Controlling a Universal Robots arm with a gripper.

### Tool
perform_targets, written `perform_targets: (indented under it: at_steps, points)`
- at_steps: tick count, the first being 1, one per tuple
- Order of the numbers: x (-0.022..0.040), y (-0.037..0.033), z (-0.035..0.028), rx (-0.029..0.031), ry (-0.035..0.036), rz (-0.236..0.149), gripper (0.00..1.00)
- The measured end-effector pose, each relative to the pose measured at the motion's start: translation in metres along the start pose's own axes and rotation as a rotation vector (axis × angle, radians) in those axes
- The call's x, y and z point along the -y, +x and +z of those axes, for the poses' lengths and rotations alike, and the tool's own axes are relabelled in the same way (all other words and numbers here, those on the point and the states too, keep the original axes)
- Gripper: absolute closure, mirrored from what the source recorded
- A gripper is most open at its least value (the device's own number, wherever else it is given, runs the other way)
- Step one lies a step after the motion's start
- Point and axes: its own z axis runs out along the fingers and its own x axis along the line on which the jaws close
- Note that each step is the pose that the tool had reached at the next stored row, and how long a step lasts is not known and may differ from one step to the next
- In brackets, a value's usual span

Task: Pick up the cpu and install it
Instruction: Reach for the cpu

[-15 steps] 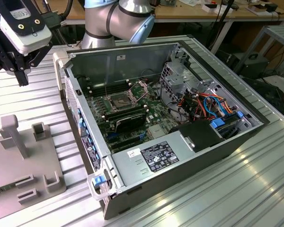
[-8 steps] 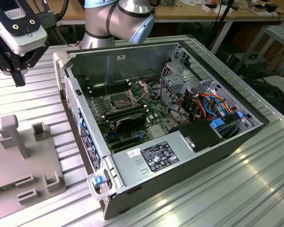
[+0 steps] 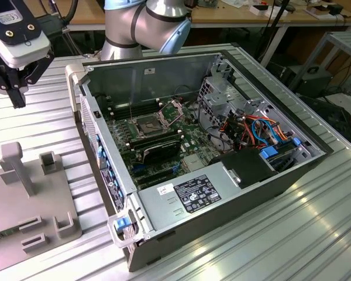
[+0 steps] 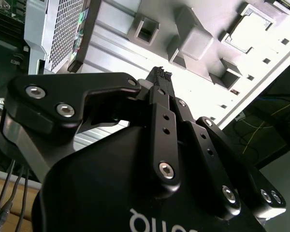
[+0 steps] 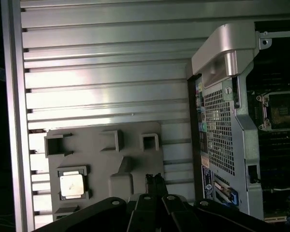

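Observation:
The cpu (image 5: 71, 185) is a small silver square lying in a pocket of the grey fixture plate (image 5: 106, 164) beside the computer case. My gripper (image 5: 154, 180) hangs above this plate, off to one side of the cpu, its black fingers shut together on nothing. In the exterior view the gripper (image 3: 15, 93) is high at the left, over the ribbed table. Inside the open case (image 3: 222, 175) the motherboard's cpu socket (image 3: 154, 124) lies bare with its metal latch frame (image 3: 171, 106) raised. That socket (image 5: 280, 110) is also in the first wrist view. The second wrist view has the shut fingertips (image 4: 159, 73) over the plate.
The fixture plate (image 3: 29, 199) carries raised posts and small brackets at the exterior view's left. The case's wall (image 3: 93, 134) stands between plate and socket. Cables, drive bays and a power supply (image 3: 193, 193) crowd the case's near and right side. The arm's base (image 3: 140, 26) is behind the case.

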Motion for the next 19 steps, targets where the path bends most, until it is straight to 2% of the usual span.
perform_targets:
  at_steps: [13, 19]
  points:
    - [0.0002, 0.0020, 0.0000, 0.0001, 0.0000, 0.000, 0.89]
    - [0.0006, 0.0076, -0.0002, 0.0000, 0.0000, 0.000, 0.89]
